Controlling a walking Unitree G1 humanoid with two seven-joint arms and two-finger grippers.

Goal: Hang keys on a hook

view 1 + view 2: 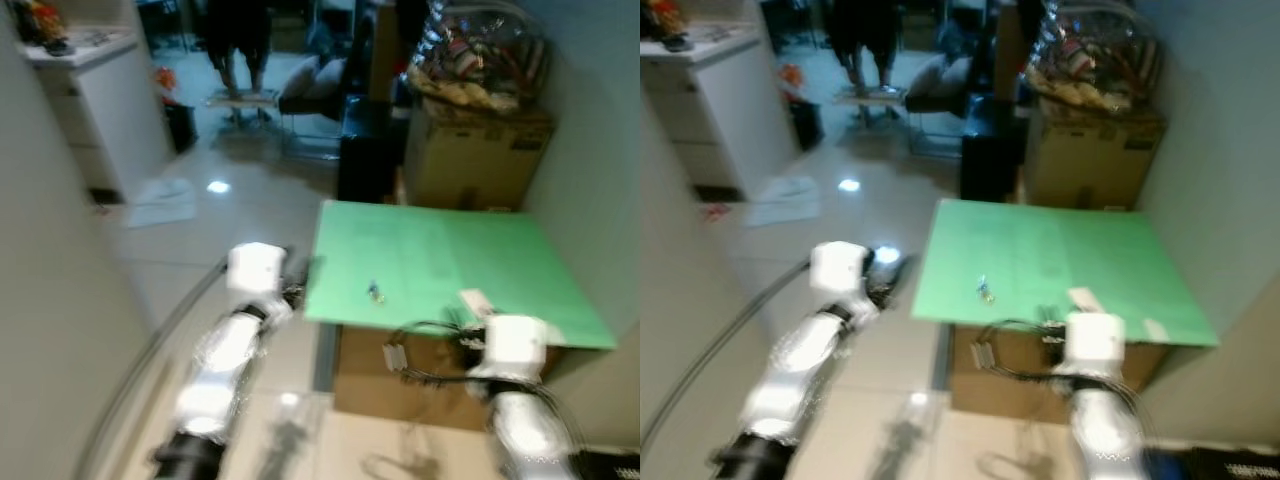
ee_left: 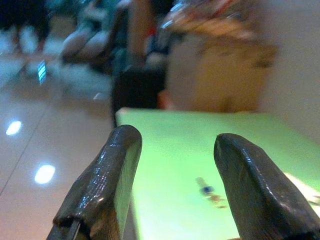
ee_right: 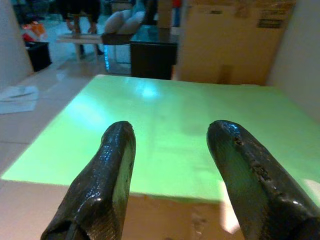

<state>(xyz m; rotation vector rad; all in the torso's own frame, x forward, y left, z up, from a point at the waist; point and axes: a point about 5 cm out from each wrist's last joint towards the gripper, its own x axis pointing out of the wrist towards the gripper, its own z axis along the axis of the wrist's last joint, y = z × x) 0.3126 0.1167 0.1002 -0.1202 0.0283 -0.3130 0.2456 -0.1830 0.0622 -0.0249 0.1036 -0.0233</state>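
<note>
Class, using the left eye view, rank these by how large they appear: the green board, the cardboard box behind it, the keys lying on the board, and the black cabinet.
1. green board
2. cardboard box
3. black cabinet, partly hidden, so its rank against the box is unsure
4. keys

One keys (image 1: 375,291) – two boxes (image 1: 470,160)

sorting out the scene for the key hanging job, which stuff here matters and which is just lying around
For the job:
keys on the green board
left gripper, open
right gripper, open

Lying about:
cardboard box
papers on the floor
white cabinet
</note>
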